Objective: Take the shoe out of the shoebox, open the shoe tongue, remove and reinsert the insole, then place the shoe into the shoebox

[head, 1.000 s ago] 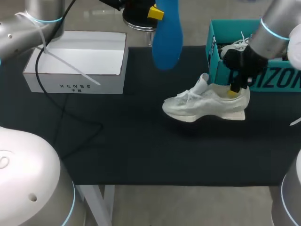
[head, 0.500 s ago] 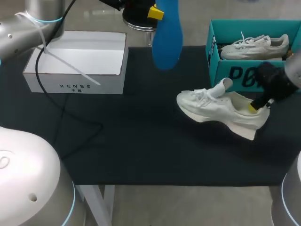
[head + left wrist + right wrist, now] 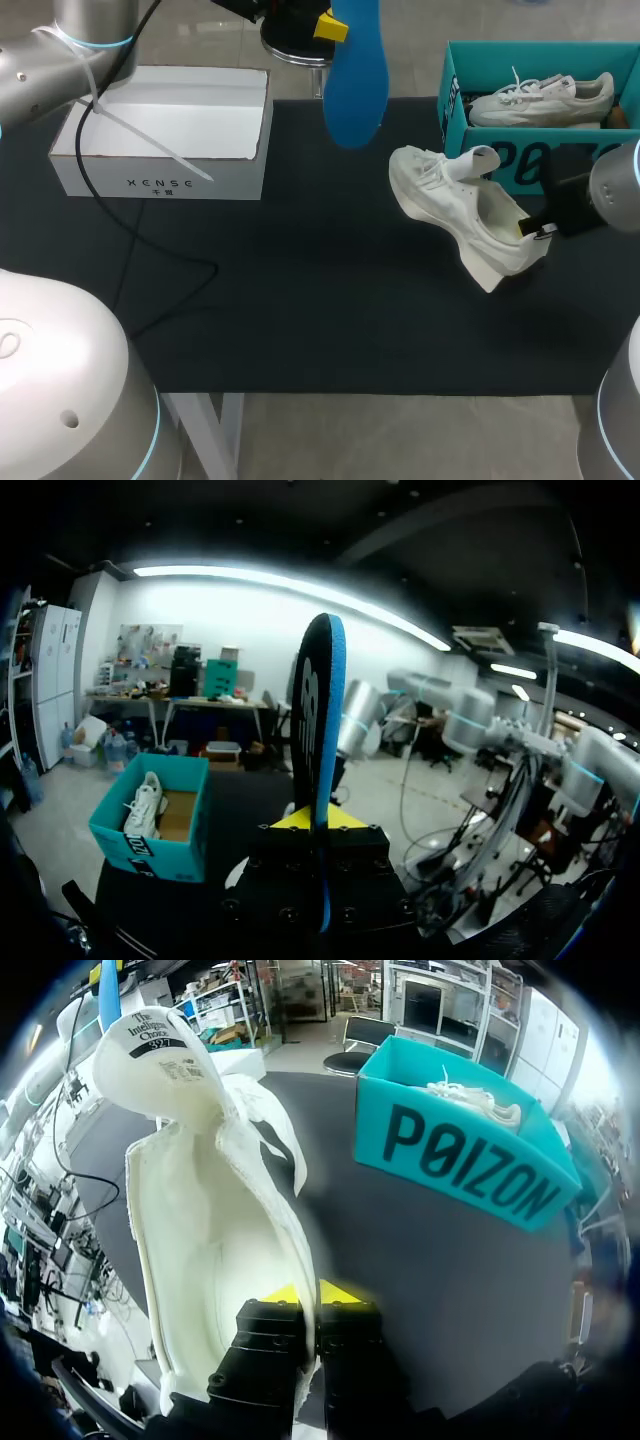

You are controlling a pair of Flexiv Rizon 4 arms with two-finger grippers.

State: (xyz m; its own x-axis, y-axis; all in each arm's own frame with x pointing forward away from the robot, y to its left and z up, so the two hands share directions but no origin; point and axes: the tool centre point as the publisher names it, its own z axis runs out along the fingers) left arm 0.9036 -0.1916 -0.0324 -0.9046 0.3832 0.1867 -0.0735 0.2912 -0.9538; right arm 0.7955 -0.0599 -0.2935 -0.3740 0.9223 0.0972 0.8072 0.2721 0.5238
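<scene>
**Right gripper [image 3: 530, 228] clamped on shoe [image 3: 460, 215]; left gripper [image 3: 325, 25] holds insole [image 3: 355, 75]**

Right gripper [image 3: 310, 1295] comes in from the right side of the table [image 3: 300, 290]. Its yellow-tipped fingers are pinched together on the heel rim of the white shoe [image 3: 200, 1220], one finger inside the opening and one outside. The shoe is tipped over, with its toe pointing toward the far left and its opening turned toward the gripper. Whether its sole touches the table cannot be told. The tongue [image 3: 478, 158] is pulled out and curls up just in front of the shoebox [image 3: 520, 160]. The wrist view looks straight into the shoe's bare white interior, with the tongue [image 3: 150, 1050] standing above it.

The teal shoebox [image 3: 460, 1160] stands open at the far right, just behind the shoe. A second shoe [image 3: 545, 98] lies inside it.

The left gripper [image 3: 320, 818] is above the table's far edge, near the middle. Its fingers are closed on one end of the blue insole [image 3: 318, 710], which hangs with its broad blue face to the head camera, well apart from the shoe.

A white box [image 3: 170, 130] sits at the far left, and a black cable [image 3: 130, 270] trails across the table in front of it.
</scene>
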